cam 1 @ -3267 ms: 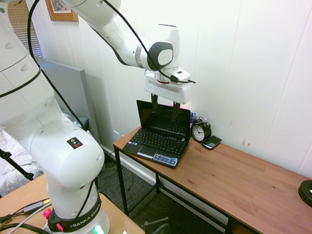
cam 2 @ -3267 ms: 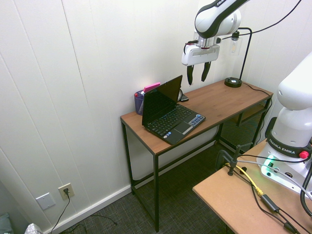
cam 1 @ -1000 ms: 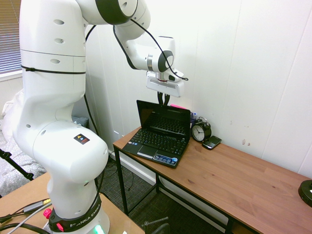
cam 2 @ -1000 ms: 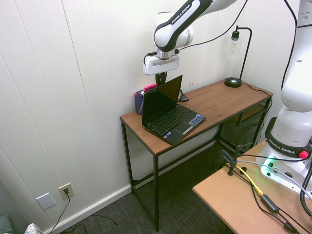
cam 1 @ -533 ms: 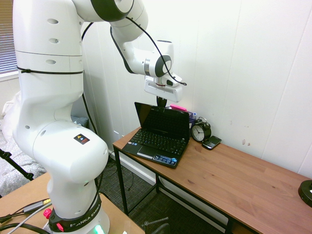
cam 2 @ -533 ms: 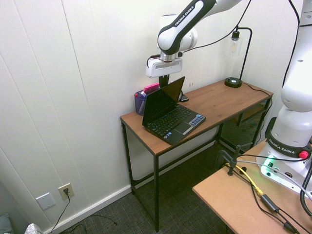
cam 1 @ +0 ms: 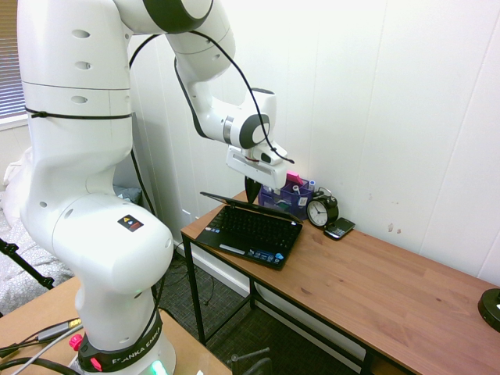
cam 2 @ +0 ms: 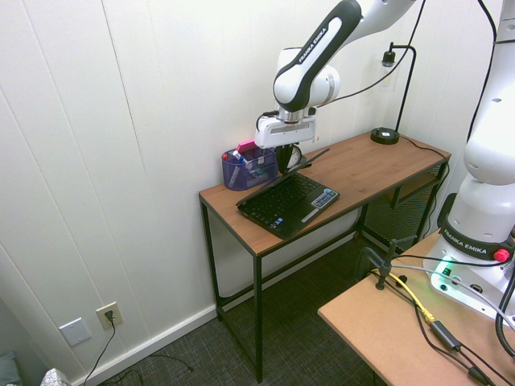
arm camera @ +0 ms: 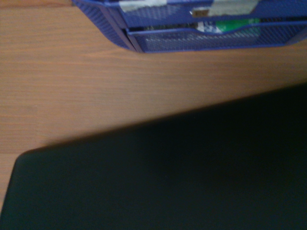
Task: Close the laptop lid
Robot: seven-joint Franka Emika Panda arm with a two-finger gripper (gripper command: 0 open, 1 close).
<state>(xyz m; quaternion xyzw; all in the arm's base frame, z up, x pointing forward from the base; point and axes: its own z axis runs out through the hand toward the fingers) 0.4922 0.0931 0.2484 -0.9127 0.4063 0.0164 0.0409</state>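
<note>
1. Black, matte and filling much of the wrist view, here's the laptop lid [arm camera: 168, 177], right by the tips of the gripper [cam 1: 252, 191]! It's tilted, seen almost edge-on from both outside cameras, and it's not down: the keys are in plain sight.
2. And the tool itself? Clenched, its two dark fingers together, nothing between them, pointing down at the lid's outer side. Whether they actually touch it, I can't tell.
3. Just past the lid, on the side away from the fingers, lies the keyboard base [cam 1: 250, 230], flat on the wooden desk [cam 1: 375, 273], blue stickers on its front edge.
4. Close to the fingers on their other side, behind the laptop, stands the blue-purple mesh organizer [cam 2: 251, 170], with a pink item [cam 1: 294, 178] poking up at its top. The wrist view catches bare wood between organizer and lid.
5. A bit farther from the tool, beside the organizer, there's the round black alarm clock [cam 1: 322, 210], upright, face showing.
6. Next out, just beside the clock, a small dark phone-like device [cam 1: 340, 228] lies on the desk.
7. And well apart from the gripper, toward the desk's far end, rises the black lamp [cam 2: 385, 136] on its round base.
</note>
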